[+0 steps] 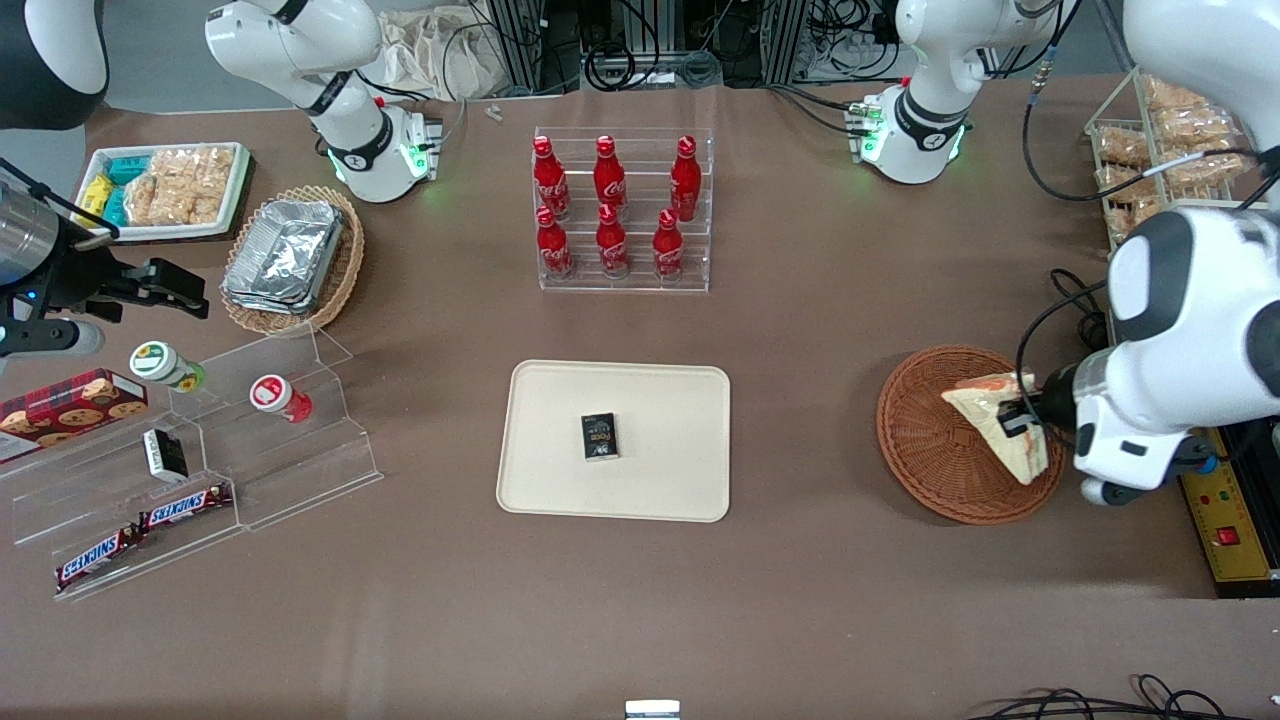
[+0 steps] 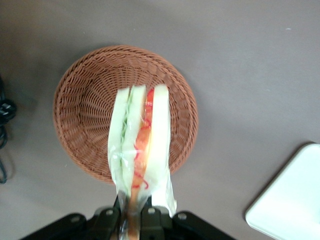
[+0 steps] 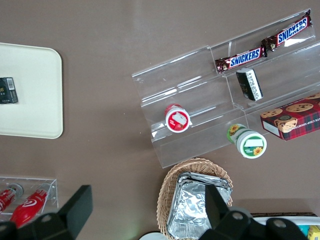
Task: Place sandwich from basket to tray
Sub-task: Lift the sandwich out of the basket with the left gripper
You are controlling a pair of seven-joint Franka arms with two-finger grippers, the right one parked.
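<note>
- The tool grips the sandwich by one end, fingers clenched on the wrapped wedge, above the basket.
- In the wrist view the sandwich stands out from the tool with its cut face toward the camera: white bread, green and orange-red layers, clear wrap bunched at the gripped end.
- The wedge appears to be lifted clear of the wicker; the wrist view shows the basket bare beneath it. I judge the pick done and the carry not yet begun.
- An end grip leaves most of the wedge hanging free, so it may sag or swing on the way.
- The basket sits near the desk edge at the working arm's end.
- The tray lies mid-desk, well apart from the basket, toward the parked arm's end.
- A small dark box sits near the tray's middle, so the bare area along either edge suits the sandwich.
- The front view alone shows the whole tray and the box; the wrist view catches only one tray corner.
- The wrist view alone shows the filling and the fingers on the wrap; from the front the arm hides part of the grip.
</note>
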